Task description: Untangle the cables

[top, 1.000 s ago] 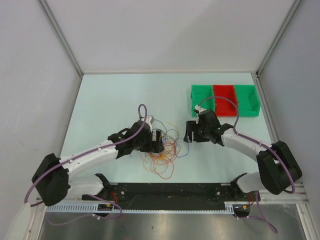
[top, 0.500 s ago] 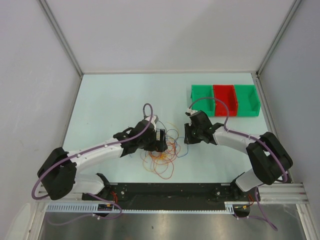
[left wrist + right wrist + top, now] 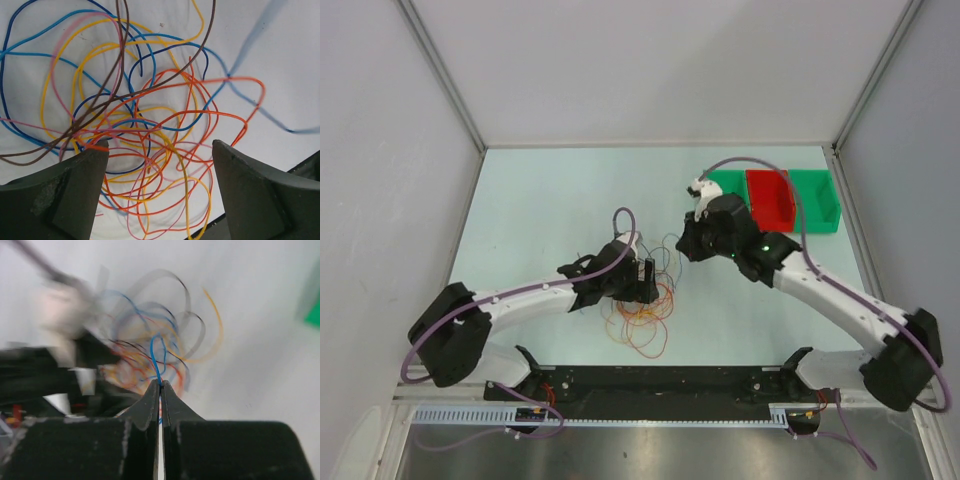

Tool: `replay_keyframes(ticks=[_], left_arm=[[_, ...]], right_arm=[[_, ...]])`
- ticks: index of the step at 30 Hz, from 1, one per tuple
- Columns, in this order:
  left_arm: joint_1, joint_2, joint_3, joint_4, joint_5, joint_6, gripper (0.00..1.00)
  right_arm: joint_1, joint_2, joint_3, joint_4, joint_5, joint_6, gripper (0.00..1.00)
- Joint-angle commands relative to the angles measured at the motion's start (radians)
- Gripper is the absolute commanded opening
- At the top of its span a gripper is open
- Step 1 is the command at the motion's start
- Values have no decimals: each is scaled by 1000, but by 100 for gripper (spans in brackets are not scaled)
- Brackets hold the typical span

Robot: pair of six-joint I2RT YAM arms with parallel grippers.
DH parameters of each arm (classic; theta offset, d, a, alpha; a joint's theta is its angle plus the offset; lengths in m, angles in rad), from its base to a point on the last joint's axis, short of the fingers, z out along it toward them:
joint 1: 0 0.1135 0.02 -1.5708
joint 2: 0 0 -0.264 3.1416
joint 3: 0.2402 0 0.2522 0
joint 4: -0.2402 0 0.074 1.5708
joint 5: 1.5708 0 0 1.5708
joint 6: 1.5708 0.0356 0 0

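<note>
The cables point(image 3: 646, 316) lie in one loose tangle of orange, yellow, blue, pink and brown loops on the pale table, near the front centre. My left gripper point(image 3: 645, 276) hangs over the tangle's upper left part. In the left wrist view it point(image 3: 160, 150) is open, with orange and yellow loops point(image 3: 145, 115) lying below and between its fingers, none gripped. My right gripper point(image 3: 686, 246) is at the tangle's upper right edge. In the right wrist view it point(image 3: 160, 384) is shut on a thin blue cable point(image 3: 154, 358) that runs from its tips back to the heap.
Three bins stand in a row at the back right: green point(image 3: 724, 188), red point(image 3: 770, 198), green point(image 3: 814, 198). The black mounting rail point(image 3: 660, 380) runs along the near edge. Grey walls enclose the table on three sides.
The right gripper closed on the blue cable and moved up and towards the back, its arm stretching out. The left gripper crept slightly right over the tangle and stayed open.
</note>
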Motion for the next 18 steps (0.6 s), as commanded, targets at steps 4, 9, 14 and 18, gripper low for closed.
replay_keyframes(ticks=[4, 9, 14, 18], left_arm=[[-25, 72, -18, 82, -71, 7, 85], [-28, 103, -32, 91, -93, -4, 82], [-28, 115, -31, 80, -108, -7, 81], [-28, 77, -8, 24, -137, 1, 83]], right_arm=[[112, -229, 306, -69, -35, -25, 0], [167, -257, 545, -89, -26, -35, 0], [180, -234, 743, -82, -57, -50, 0], [181, -234, 747, -57, -3, -74, 0]])
